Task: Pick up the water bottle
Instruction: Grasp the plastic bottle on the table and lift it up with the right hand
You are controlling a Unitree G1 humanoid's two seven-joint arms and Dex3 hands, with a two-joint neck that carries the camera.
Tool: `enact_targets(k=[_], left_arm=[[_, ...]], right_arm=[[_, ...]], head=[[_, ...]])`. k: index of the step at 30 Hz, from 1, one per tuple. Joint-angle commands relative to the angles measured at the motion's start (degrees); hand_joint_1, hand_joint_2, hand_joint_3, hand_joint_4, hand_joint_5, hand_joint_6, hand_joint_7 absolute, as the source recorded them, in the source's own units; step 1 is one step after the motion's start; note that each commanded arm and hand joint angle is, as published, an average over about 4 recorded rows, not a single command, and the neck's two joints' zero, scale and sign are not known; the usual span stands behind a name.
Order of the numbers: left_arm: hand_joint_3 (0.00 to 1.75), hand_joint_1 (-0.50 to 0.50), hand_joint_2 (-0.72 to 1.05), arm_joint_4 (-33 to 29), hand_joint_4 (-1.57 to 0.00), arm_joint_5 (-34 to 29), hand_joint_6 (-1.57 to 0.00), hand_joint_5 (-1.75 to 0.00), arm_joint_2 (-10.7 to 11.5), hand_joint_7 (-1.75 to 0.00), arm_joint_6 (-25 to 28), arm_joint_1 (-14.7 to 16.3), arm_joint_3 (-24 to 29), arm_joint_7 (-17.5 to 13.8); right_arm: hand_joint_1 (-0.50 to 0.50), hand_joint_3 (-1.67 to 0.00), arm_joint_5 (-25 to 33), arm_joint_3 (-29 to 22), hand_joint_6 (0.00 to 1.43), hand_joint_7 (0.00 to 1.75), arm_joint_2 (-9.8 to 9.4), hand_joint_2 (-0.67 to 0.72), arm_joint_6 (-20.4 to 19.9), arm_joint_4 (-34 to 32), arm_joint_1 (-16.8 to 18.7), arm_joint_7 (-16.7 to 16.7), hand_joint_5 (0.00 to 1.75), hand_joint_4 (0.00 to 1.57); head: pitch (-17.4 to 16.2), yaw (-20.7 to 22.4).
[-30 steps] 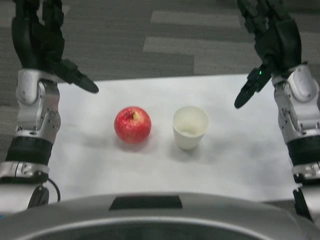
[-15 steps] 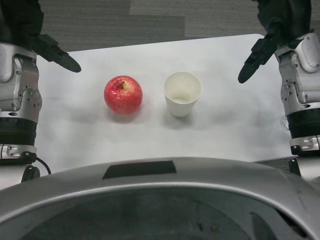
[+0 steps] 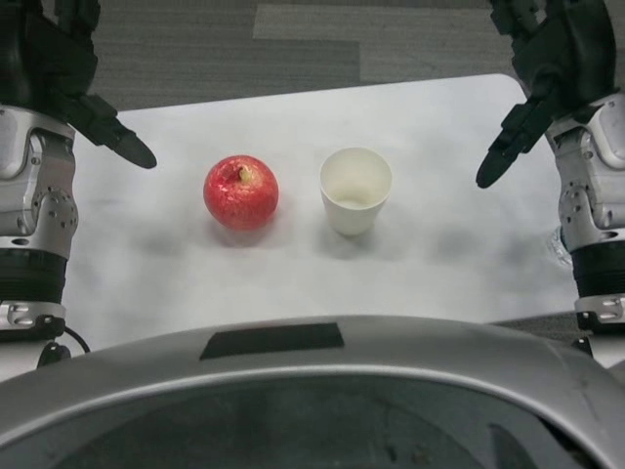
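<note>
No water bottle shows plainly in the head view. A small clear, glinting bit (image 3: 560,244) peeks out at the table's right edge behind my right forearm; I cannot tell what it is. My left hand (image 3: 59,83) hangs raised over the table's far left corner, holding nothing, one finger pointing toward the apple. My right hand (image 3: 547,73) is raised over the far right corner, also holding nothing, a finger pointing down and inward.
A red apple (image 3: 241,191) and a white paper cup (image 3: 355,188) stand side by side mid-table, the upright cup to the right. The white table (image 3: 293,274) ends at dark carpet beyond.
The camera has dipped, so the whole picture has shifted and the table fills more of the view. Both hands stay raised and holding nothing; apple and cup have not moved.
</note>
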Motion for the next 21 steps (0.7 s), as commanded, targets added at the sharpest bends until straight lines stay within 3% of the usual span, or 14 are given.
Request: enact_targets(k=[1, 4, 7, 15, 21], left_arm=[[0.09, -0.5, -0.72, -0.67, 0.0, -0.13, 0.0, 0.0, 0.81, -0.03, 0.45, 0.77, -0.01, -0.35], [0.09, -0.5, -0.72, -0.67, 0.0, 0.16, 0.0, 0.0, 0.57, -0.03, 0.32, 0.42, 0.1, -0.39], [0.09, -0.5, -0.72, -0.85, 0.0, 0.31, 0.0, 0.0, 0.06, -0.05, 0.01, -0.11, 0.52, -0.39], [0.09, -0.5, -0.72, -3.26, 0.0, 0.05, 0.0, 0.0, -1.96, -0.03, -3.11, -0.95, 2.41, 0.09], [0.09, -0.5, -0.72, -3.77, 0.0, -0.08, 0.0, 0.0, -1.83, -0.02, -3.26, -1.8, 2.69, 0.13]], right_arm=[[-0.46, 0.0, 0.45, -0.69, 0.0, 0.14, 0.48, 0.6, 0.52, -0.68, 0.06, 0.12, 0.0, 0.0], [-0.46, 0.0, 0.32, -0.56, 0.0, 0.14, 0.42, 0.6, -0.07, -0.37, -0.85, -0.01, 0.0, 0.0], [-0.46, 0.0, 0.36, -0.43, 0.0, 0.14, 0.26, 0.6, -2.38, -0.06, -2.19, -1.15, 0.0, 0.0], [-0.46, 0.0, 1.94, 1.99, 0.0, 0.14, -0.13, 0.6, -13.94, 0.91, -4.95, -9.55, 0.0, 0.0], [-0.46, 0.0, 2.05, 3.0, 0.0, 0.14, -0.35, 0.6, -14.57, 1.48, -6.14, -10.51, 0.0, 0.0]], head=[[4.3, 0.09], [9.2, -0.36], [10.82, -0.65], [15.7, -0.34], [21.22, -0.09]])
